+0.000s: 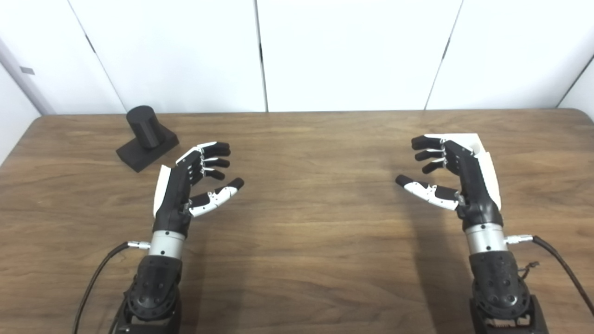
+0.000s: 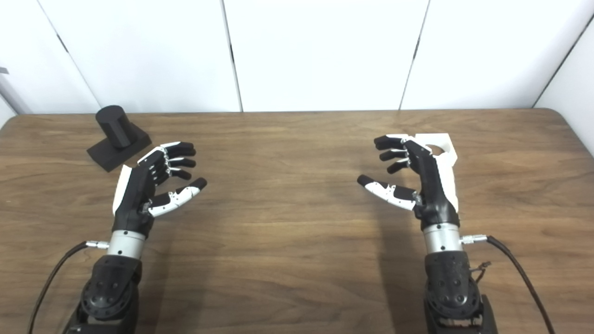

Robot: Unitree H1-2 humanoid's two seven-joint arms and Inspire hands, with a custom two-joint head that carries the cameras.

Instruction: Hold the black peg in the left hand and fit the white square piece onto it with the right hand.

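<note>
The black peg (image 1: 145, 126), a short cylinder on a square black base, stands on the table at the far left. My left hand (image 1: 190, 178) hovers open just right of and nearer than it, apart from it, palm facing inward. The white square piece (image 2: 441, 144), with a round hole, lies flat on the table at the right, mostly hidden behind my right hand (image 2: 415, 178). That hand is open too, fingers spread, holding nothing, with the piece just beyond its knuckles.
The wooden table (image 1: 306, 222) spans the whole view, backed by white wall panels (image 1: 352, 51). Black cables run off both wrists toward the table's near corners.
</note>
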